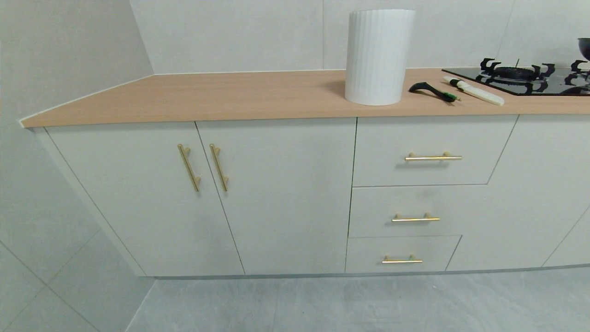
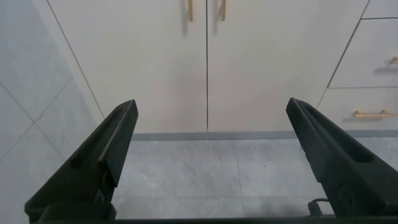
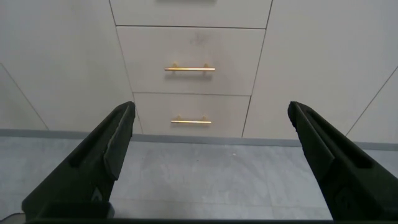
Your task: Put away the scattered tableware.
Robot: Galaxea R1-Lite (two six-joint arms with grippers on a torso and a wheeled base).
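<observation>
On the wooden countertop stands a tall white ribbed holder. Just right of it lie a black-handled utensil and a white utensil with a black band. My left gripper hangs low in front of the cabinet doors, open and holding nothing. My right gripper hangs low facing the lower drawers, also open with nothing between its fingers.
A black gas hob sits at the counter's far right. Below are two cabinet doors with gold handles and a stack of three drawers. A wall closes the left side. Grey tiled floor lies in front.
</observation>
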